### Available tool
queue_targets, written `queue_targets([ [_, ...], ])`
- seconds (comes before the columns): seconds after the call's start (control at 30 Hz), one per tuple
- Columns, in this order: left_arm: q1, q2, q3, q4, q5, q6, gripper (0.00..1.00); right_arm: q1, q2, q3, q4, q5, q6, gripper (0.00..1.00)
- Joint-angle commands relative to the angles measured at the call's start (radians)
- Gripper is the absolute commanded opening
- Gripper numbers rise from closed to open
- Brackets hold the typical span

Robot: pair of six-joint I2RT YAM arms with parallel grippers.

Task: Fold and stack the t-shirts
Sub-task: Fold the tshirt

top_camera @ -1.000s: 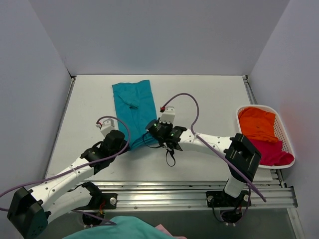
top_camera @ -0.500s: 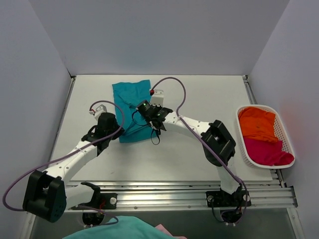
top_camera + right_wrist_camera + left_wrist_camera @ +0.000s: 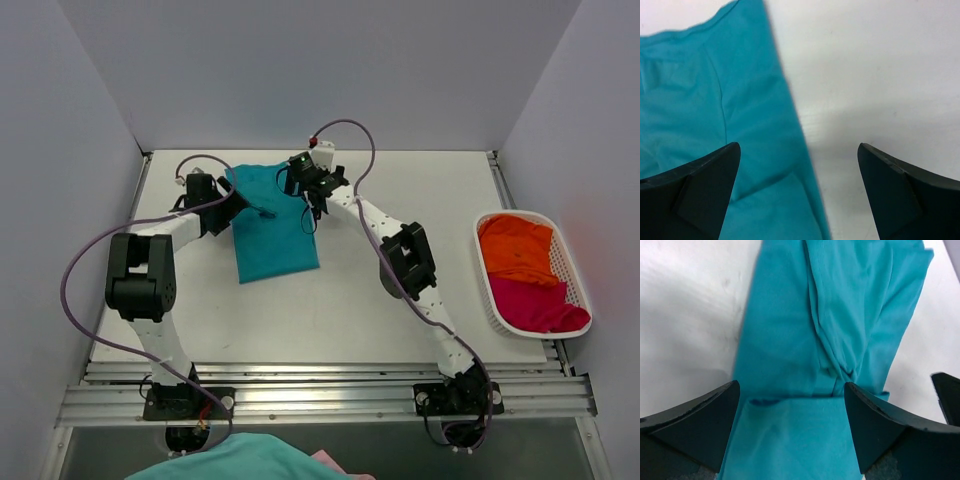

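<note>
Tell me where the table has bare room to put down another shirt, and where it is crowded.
Bare: the table between the right arm and the basket, and the near patch in front of the teal t-shirt, between the two arms. Crowded: the far side, where the left pincer and right pincer, both open, hover over it.

The teal shirt (image 3: 270, 225) lies flat on the tabletop (image 3: 440, 200), folded into a long rectangle with its near end doubled over and creases mid-cloth. The orange shirt (image 3: 517, 250) and magenta shirt (image 3: 535, 305) lie crumpled in the basket (image 3: 566, 262), the orange one farther back.
</note>
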Motion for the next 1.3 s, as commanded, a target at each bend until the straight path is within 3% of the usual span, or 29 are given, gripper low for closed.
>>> queue_targets([
  [0.0, 0.041, 0.027, 0.136, 0.038, 0.111, 0.039, 0.94, -0.035, -0.064, 0.081, 0.000, -0.035, -0.063, 1.00],
  [0.13, 0.059, -0.018, 0.219, -0.051, 0.085, 0.079, 0.94, -0.040, -0.205, -0.092, 0.081, -0.016, -0.074, 1.00],
  [0.23, 0.059, -0.145, 0.186, -0.067, 0.056, 0.088, 0.94, -0.040, -0.325, -0.360, 0.164, -0.002, -0.043, 1.00],
  [0.47, -0.028, -0.458, -0.168, -0.080, -0.106, 0.046, 0.94, -0.030, -0.560, -0.821, 0.374, -0.042, 0.066, 1.00],
  [0.63, -0.174, -0.594, -0.437, -0.031, -0.188, -0.024, 0.94, -0.024, -0.670, -1.169, 0.595, -0.134, 0.133, 1.00],
  [0.73, -0.220, -0.627, -0.544, -0.005, -0.226, -0.068, 0.94, -0.017, -0.684, -1.261, 0.676, -0.193, 0.164, 1.00],
  [0.87, -0.226, -0.648, -0.660, 0.080, -0.271, -0.116, 0.94, -0.014, -0.660, -1.265, 0.701, -0.226, 0.170, 1.00],
  [1.2, -0.222, -0.624, -0.775, 0.192, -0.315, -0.189, 0.94, 0.048, -0.601, -1.226, 0.713, -0.242, 0.181, 0.98],
  [1.27, -0.220, -0.593, -0.787, 0.234, -0.306, -0.205, 0.95, 0.069, -0.586, -1.223, 0.725, -0.239, 0.187, 0.94],
])
